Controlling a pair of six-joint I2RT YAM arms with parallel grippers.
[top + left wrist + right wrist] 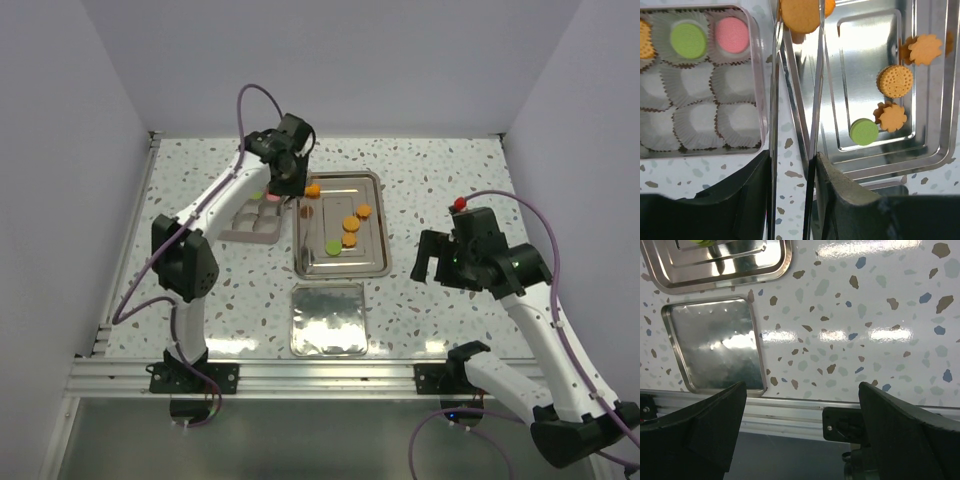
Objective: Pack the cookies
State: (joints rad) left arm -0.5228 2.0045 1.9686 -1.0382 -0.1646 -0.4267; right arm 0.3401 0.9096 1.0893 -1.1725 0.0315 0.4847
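Top view, left gripper (303, 193) upper centre at tray (368, 258) edge, right gripper (436, 262) mid right, left wrist view, fingers (774, 100) pinching orange cookie (800, 15) top centre, other cookies (895, 81) right on tray, right wrist view, jaws wide, empty.

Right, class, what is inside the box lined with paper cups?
The box holds an orange cookie, a green cookie and a pink cookie in its top row; the cups below look empty. Its left end is cut off in the wrist view.
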